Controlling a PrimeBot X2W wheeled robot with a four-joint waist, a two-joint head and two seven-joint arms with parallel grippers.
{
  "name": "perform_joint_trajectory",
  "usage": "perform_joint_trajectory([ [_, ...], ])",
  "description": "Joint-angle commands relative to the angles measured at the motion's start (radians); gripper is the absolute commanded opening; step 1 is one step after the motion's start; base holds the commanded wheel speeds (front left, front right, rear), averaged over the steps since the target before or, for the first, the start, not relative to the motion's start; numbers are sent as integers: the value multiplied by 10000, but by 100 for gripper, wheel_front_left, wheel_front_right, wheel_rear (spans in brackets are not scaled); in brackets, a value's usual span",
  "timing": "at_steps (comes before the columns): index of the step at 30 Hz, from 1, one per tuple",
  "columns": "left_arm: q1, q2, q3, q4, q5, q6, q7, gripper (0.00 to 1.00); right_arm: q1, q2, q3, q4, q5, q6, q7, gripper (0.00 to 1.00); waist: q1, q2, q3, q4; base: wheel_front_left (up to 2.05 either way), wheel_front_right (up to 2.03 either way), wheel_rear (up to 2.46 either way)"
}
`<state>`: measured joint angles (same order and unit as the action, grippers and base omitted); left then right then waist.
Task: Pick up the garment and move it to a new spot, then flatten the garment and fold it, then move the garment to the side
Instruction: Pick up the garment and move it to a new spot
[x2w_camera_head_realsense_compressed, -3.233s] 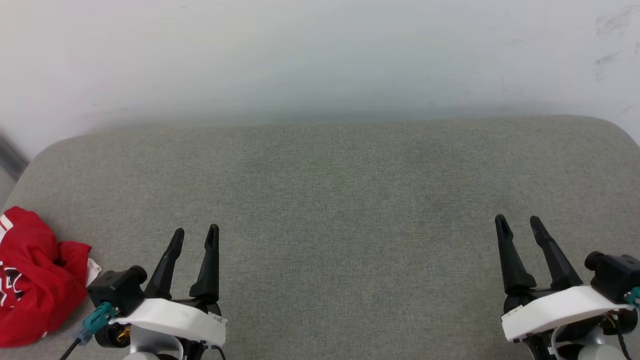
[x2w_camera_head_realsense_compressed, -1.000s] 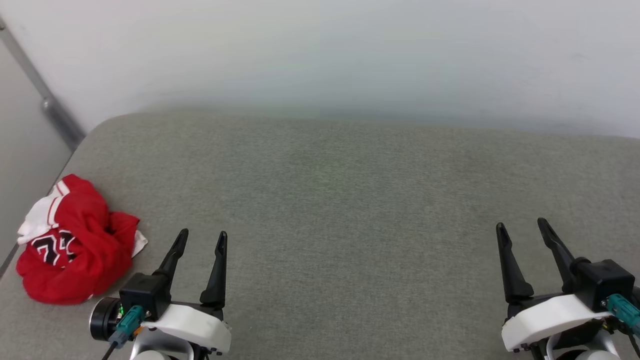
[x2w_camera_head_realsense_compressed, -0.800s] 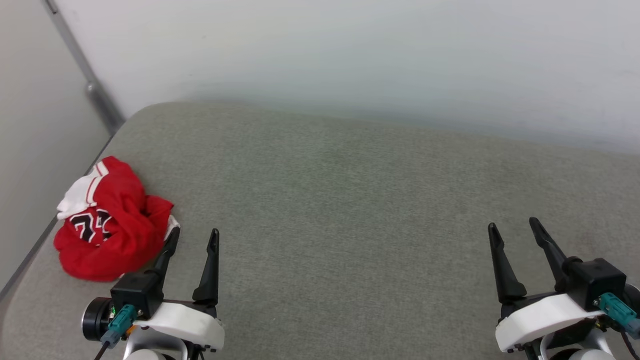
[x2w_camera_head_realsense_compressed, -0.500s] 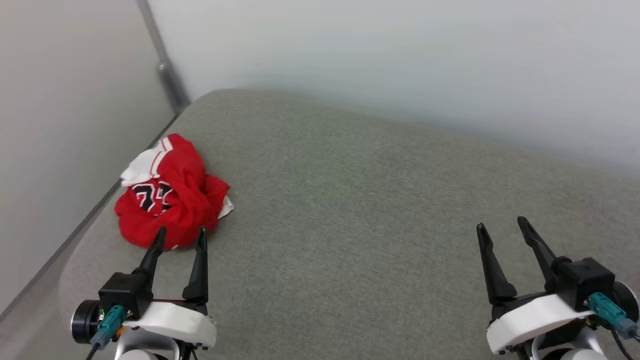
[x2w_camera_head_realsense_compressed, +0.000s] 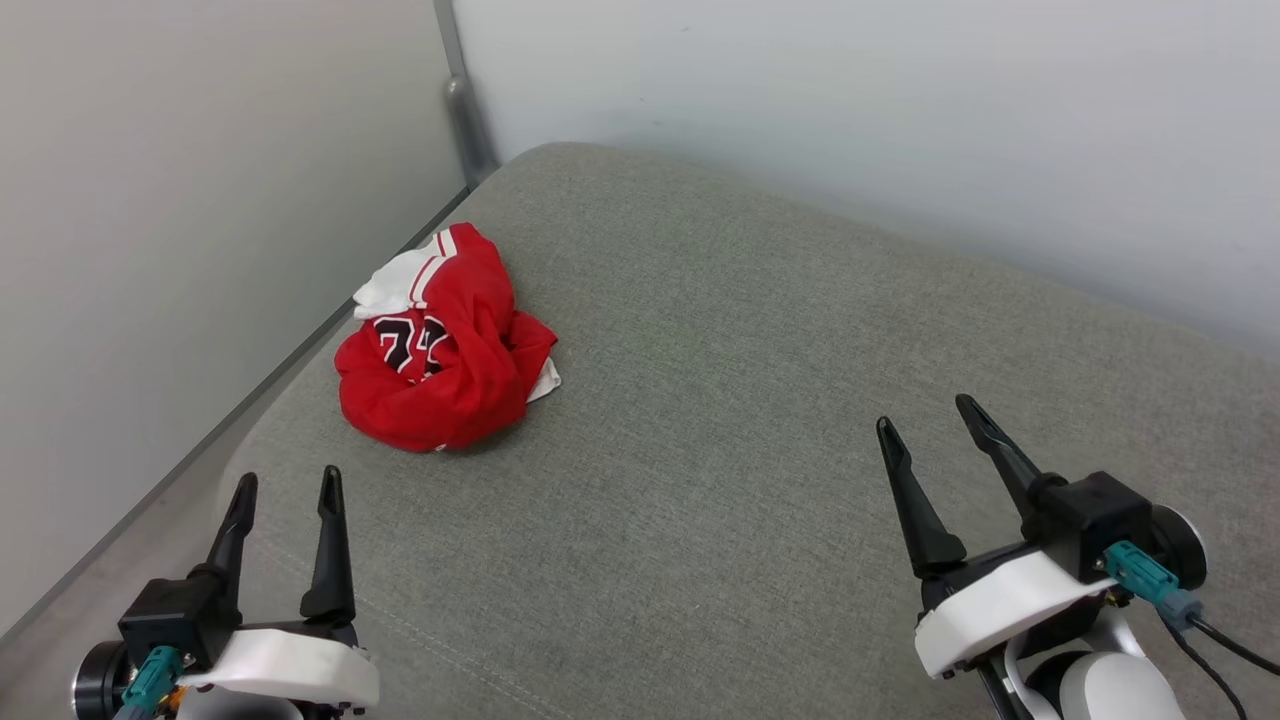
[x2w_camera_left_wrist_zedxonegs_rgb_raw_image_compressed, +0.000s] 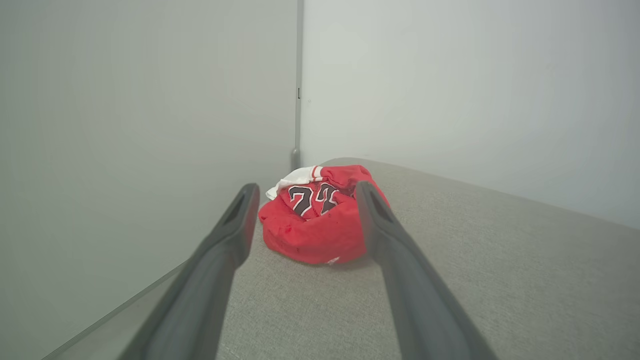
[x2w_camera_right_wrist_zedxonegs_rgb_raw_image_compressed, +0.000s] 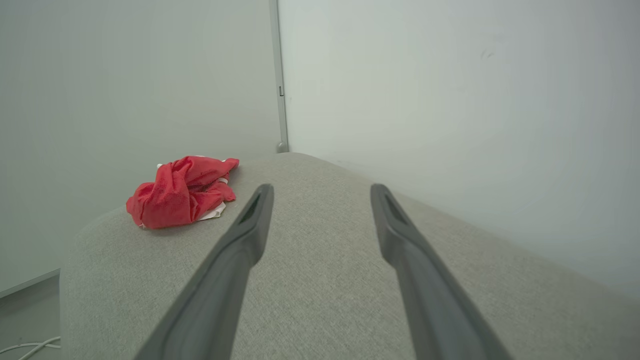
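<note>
Work is all ahead of you: the garment (x2w_camera_head_realsense_compressed: 445, 350) lies crumpled at the grey cushion's (x2w_camera_head_realsense_compressed: 750, 400) far left, while the left gripper (x2w_camera_head_realsense_compressed: 287, 478) and right gripper (x2w_camera_head_realsense_compressed: 925, 413) gape empty.

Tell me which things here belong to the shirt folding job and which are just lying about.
Part of the job: the crumpled red garment on the grey cushion; the left gripper and right gripper, both open and empty.
Just lying about: the metal corner strip at the back; a white cable low beside the cushion.
</note>
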<state>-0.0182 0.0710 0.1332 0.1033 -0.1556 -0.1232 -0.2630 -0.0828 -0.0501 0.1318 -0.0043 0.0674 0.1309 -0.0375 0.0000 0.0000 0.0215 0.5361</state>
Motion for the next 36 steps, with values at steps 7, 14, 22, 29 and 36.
perform_joint_trajectory([
  [7,47,-85,213,-200,129,-14,-26,100,-411,-2,192,235,-85,-3,-60,100,0,0,181,71,0,0,0],
  [14,-672,58,-17,213,110,-47,-26,100,-326,-2,-95,88,-143,-3,3,100,0,0,395,24,0,0,0],
  [22,-3107,997,-641,1753,-709,-79,528,100,-135,-2,-557,-736,-397,-3,440,100,0,0,1360,-579,0,0,0],
  [29,-5274,2373,-923,2853,-1952,-83,2388,100,-675,-6,-663,-1271,-712,-3,646,100,0,0,2701,-1555,0,0,0],
  [36,-6564,3734,-1582,4438,-3292,-73,4704,100,-1284,-8,-616,-1327,-746,-3,528,100,0,0,3980,-2299,0,0,0],
])
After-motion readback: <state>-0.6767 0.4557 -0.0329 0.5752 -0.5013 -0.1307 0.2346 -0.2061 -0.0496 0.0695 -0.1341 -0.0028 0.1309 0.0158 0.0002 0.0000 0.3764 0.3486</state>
